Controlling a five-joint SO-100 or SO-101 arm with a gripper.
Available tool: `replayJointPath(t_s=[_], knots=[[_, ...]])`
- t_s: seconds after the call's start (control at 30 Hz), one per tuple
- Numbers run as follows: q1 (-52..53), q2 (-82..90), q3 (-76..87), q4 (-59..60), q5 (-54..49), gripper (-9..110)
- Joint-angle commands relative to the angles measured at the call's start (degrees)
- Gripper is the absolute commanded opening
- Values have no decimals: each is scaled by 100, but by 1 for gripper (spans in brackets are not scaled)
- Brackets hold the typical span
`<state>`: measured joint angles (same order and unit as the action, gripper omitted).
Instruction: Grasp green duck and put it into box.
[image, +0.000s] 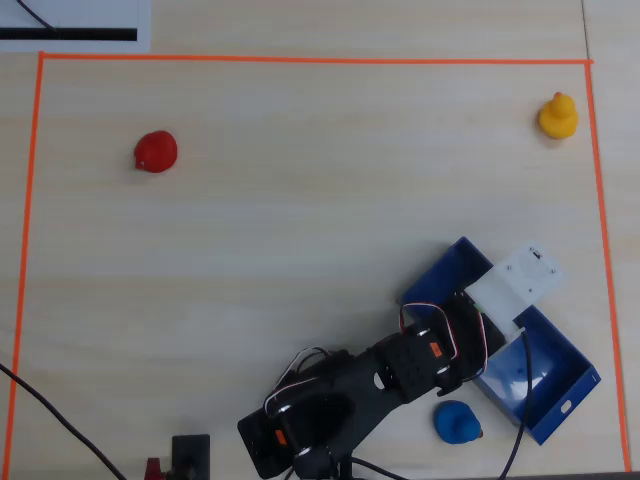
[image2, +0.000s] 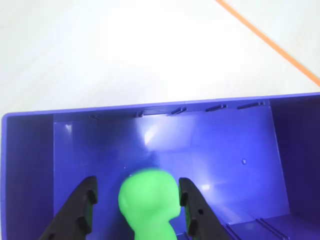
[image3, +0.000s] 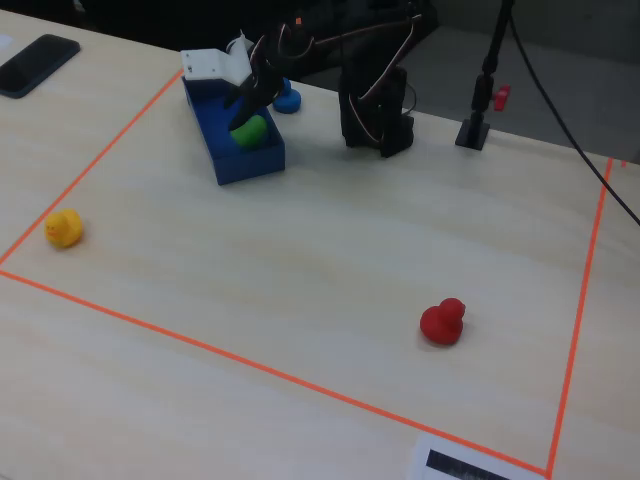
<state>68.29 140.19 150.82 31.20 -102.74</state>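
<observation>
The green duck (image2: 148, 200) lies inside the blue box (image2: 225, 145), between my gripper's (image2: 136, 186) two black fingers. The left finger (image2: 82, 205) stands clear of the duck with a gap; the right finger (image2: 189, 202) is at the duck's side. The jaws are open. In the fixed view the duck (image3: 249, 131) sits in the near end of the box (image3: 250, 165) under the gripper (image3: 243, 103). In the overhead view the white wrist mount (image: 520, 285) covers the duck and gripper over the box (image: 550, 395).
A blue duck (image: 457, 422) lies just outside the box beside the arm. A yellow duck (image: 557, 117) is in the far right corner and a red duck (image: 155, 151) at the far left of the overhead view. Orange tape (image: 300, 60) marks the work area.
</observation>
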Motion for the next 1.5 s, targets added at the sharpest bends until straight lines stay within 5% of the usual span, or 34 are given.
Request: replayJointPath(t_s=[0.0,0.17,0.23,0.5,0.8,1.47], knots=[[-255,167,-193,0,35,21],[-2074,817,-729,650,765,14],[-3226,1230,-809,1116,765,0],[-6073,3085,545,2505,686,0],[-7110,4289,1995,3762,624,0],[-7084,4948,2733,4535,738,0]])
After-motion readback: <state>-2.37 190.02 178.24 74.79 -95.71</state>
